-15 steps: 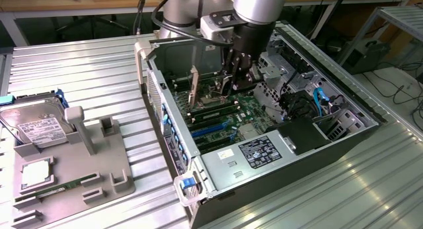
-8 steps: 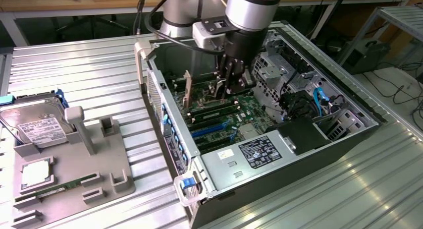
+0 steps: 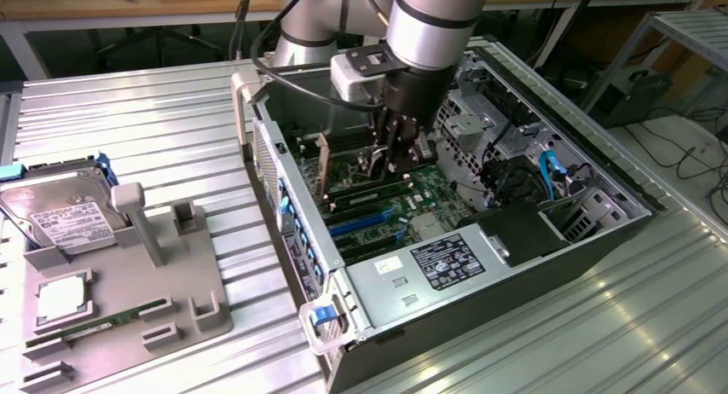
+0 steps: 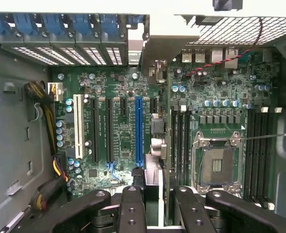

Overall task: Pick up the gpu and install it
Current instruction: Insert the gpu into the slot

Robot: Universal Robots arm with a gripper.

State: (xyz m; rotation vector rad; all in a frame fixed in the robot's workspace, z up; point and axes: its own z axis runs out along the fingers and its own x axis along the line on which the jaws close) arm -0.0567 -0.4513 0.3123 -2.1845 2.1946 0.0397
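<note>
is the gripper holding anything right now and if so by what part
The gripper holds the gpu, pinched between its fingers by the card's upper long edge. The card stands on edge over the motherboard.

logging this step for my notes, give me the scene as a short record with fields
fingers: shut on the graphics card
graphics card: on edge over the motherboard, inside the open computer case
seated: cannot tell
tray: at the exterior view's left, holding a hard drive and a memory stick
</note>
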